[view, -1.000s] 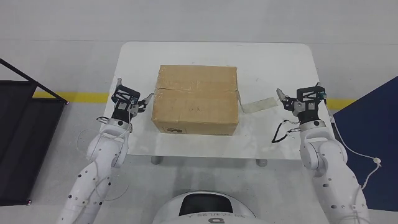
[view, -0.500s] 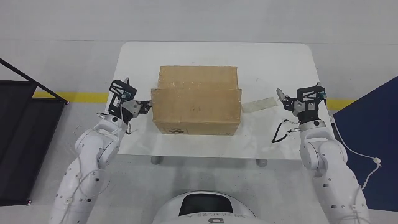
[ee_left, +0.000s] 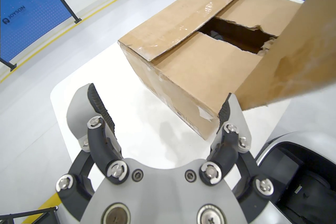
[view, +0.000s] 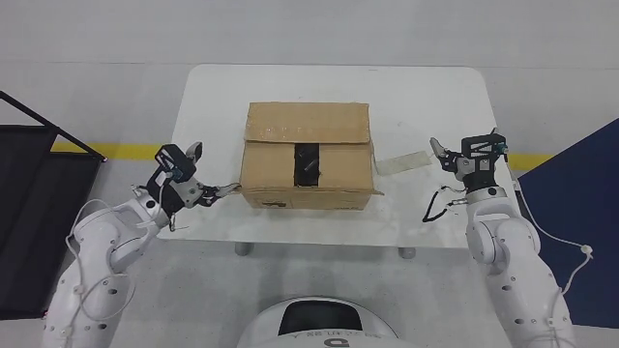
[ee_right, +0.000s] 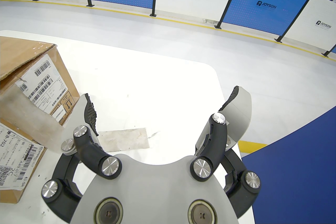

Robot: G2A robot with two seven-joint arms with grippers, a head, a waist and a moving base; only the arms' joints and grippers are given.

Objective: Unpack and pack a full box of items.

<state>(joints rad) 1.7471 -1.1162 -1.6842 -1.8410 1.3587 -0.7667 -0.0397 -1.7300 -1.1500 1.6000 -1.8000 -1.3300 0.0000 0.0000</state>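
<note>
Gaping wide and empty, the left pincer point(ee_left: 160, 91) sits just beside the box point(ee_left: 199, 62).

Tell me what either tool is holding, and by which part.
Nothing. The left tool and the right tool are both open and empty.

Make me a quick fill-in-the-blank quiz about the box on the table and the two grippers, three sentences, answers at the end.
1. The ____ box stands in the middle of the white table.
2. The left gripper and the right gripper are both ____.
3. A strip of ____ lies on the table between the box and the right gripper.
Missing words: cardboard; open; tape.
</note>
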